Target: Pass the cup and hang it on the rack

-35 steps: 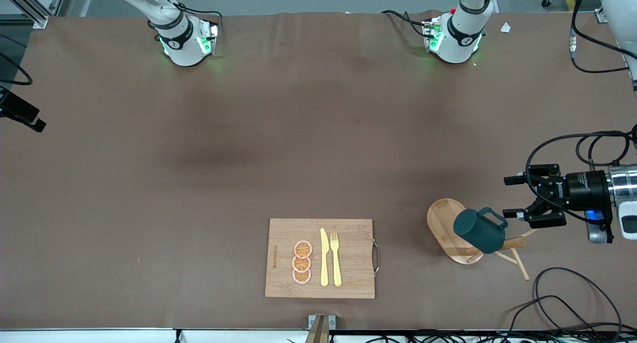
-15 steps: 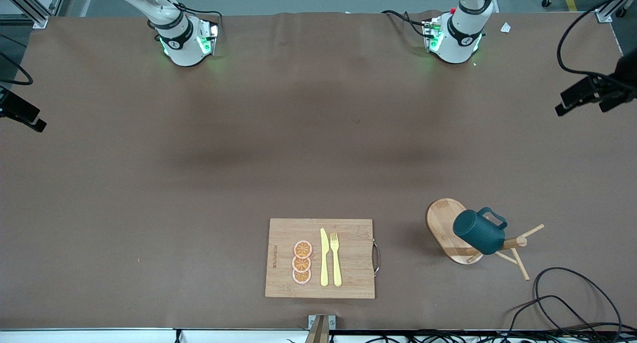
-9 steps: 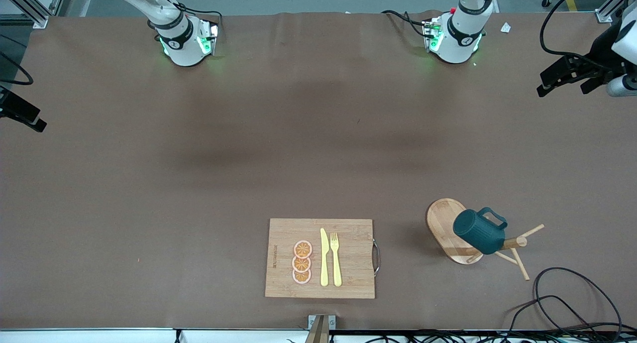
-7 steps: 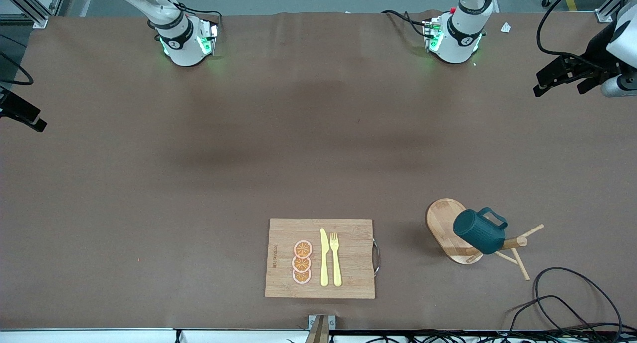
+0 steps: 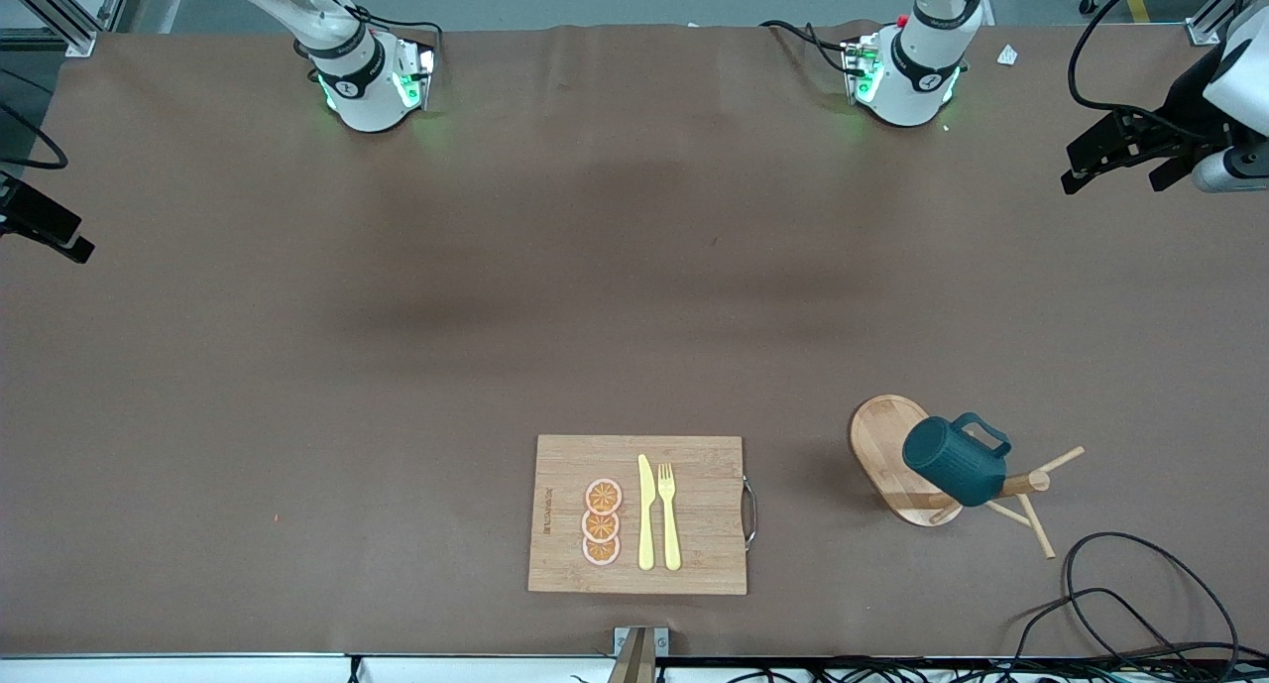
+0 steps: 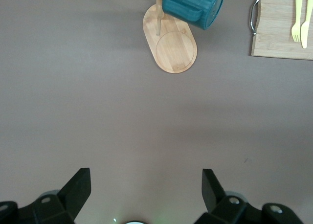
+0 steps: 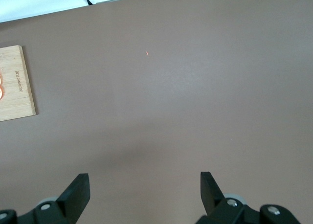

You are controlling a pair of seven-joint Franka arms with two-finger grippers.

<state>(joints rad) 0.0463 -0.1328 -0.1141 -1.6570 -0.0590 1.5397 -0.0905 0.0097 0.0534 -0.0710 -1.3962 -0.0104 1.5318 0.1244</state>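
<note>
One cup (image 5: 954,461), dark teal, and one wooden rack (image 5: 897,457) with an oval base. One bamboo cutting board (image 5: 694,524), carrying three orange slices (image 5: 602,522), one yellow knife (image 5: 645,512) and one yellow fork (image 5: 669,515). Two arm bases (image 5: 369,86) along the table's edge, two grippers: left gripper (image 6: 145,190), right gripper (image 7: 145,193).

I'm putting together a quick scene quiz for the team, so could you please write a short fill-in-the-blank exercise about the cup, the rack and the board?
1. The cup hangs on the ____.
2. The yellow knife and fork lie on the ____ board.
3. Beside the knife lie ____ orange slices.
4. Both grippers' fingers are ____.

Missing words: rack; cutting; three; open
</note>
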